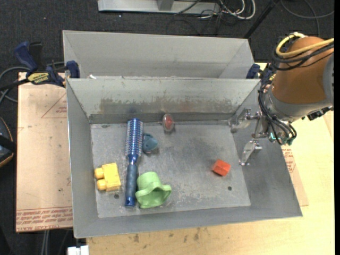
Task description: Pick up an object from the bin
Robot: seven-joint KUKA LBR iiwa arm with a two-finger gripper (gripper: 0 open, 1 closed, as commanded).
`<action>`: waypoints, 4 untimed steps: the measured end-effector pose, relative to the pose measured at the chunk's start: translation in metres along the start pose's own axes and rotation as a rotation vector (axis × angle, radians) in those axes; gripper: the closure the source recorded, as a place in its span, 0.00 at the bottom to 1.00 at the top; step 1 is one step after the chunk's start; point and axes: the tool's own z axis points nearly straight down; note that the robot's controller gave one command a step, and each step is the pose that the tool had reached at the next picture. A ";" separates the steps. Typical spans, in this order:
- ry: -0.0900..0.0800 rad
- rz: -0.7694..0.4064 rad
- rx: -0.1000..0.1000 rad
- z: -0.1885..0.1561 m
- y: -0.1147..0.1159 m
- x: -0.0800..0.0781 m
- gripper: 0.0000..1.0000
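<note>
The grey metal bin [159, 97] has a flat, scuffed floor and smooth sheet walls that slope outward. A tall back wall carries a band of rubbed, darker marks. The tool [247, 154] hangs at the floor's right edge, where the right wall begins to rise. It is a slim, bright metal piece below the arm's rounded orange cover [297, 73] and a knot of dark cables [277, 133]. Whether the tool is apart or together cannot be told from this angle.

The thing closest to the tool is a small orange-red block [221, 168]. It is matte, hard-edged and roughly cubic, and lies alone on bare floor just to the view's left of the tool and a little nearer the front wall, apart from it.

Farther from the tool on the same side, against the foot of the back wall, sits a small reddish, glossy, rounded thing [168, 122].

Well apart from the tool, toward the far-left part of the floor, the other things lie close together. A long blue hairbrush [132, 158] has a ribbed, bristled head pointing toward the back wall and a smooth handle toward the front. A small teal lump [150, 144] touches the brush head on the side facing the tool. A soft-looking, pale green cup-like shape [151, 190] lies tipped beside the handle's end. On the brush's far side from the tool is a yellow plastic brick [108, 177] with round studs.
</note>
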 end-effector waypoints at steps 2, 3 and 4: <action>-0.011 0.174 0.001 0.085 0.004 0.022 0.00; -0.008 0.120 0.000 0.063 0.024 0.033 0.00; -0.018 0.199 -0.001 0.112 0.024 0.048 0.00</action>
